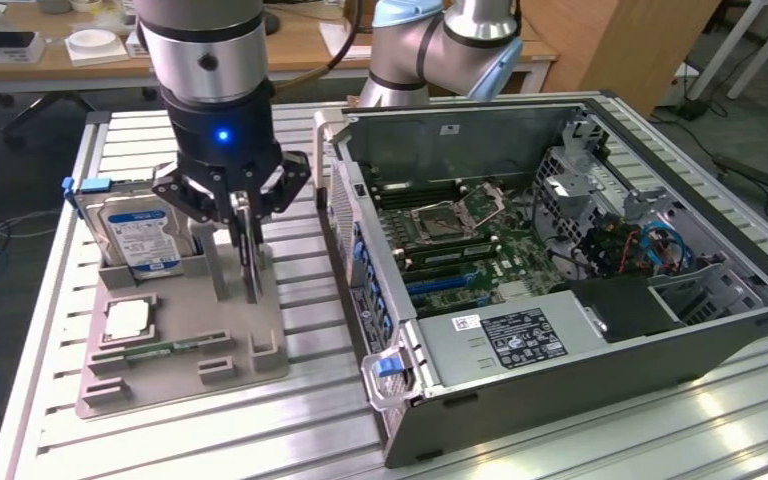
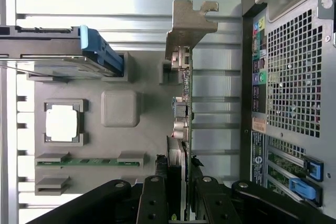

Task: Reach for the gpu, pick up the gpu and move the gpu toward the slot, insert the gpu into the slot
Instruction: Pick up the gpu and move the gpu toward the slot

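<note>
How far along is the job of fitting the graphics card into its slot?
Done: the gripper is at the graphics card. In hand: it grips the card, which stands upright in the grey holder. Left: lifting, carrying and inserting; the blue slot in the computer case is empty.

dark flat circuit card (image 2: 185, 103), silvery metal bracket | black gripper (image 1: 243, 215), blue light glowing | silver hard drive (image 1: 137, 235), blue-and-white label | plain grey plastic tray (image 1: 177, 385) | thin green memory stick (image 2: 89, 162) | green motherboard (image 1: 491, 235), long blue connector strip (image 1: 440, 283) | black computer case (image 1: 624, 340), dotted mesh grille | ribbed silvery table (image 1: 317, 430)
</note>
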{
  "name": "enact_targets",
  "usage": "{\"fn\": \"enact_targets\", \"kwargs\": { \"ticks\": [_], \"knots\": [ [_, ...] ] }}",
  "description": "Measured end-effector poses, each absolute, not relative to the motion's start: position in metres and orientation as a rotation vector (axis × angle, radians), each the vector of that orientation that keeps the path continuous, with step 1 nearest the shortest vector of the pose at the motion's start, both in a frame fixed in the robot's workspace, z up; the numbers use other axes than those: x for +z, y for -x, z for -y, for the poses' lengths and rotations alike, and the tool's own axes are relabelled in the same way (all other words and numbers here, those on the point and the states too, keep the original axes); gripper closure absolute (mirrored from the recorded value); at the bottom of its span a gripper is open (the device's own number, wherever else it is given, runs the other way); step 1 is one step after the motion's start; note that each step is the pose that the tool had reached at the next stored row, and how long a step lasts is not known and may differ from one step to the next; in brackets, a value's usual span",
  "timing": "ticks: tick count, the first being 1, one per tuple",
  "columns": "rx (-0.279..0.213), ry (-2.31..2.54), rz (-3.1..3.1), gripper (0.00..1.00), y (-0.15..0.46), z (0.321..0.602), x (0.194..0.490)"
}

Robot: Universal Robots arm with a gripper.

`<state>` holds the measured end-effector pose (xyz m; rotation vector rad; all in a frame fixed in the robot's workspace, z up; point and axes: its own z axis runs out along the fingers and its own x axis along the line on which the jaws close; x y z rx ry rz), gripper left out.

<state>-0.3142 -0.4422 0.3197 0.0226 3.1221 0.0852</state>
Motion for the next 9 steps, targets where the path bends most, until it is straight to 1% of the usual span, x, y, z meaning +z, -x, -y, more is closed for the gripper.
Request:
{"fn": "enact_targets", "kwargs": {
  "ticks": [9],
  "knots": [
    [0.085,-0.023,-3.122,0.74,0.3142,0.4422,0.3292]
  ]
}}
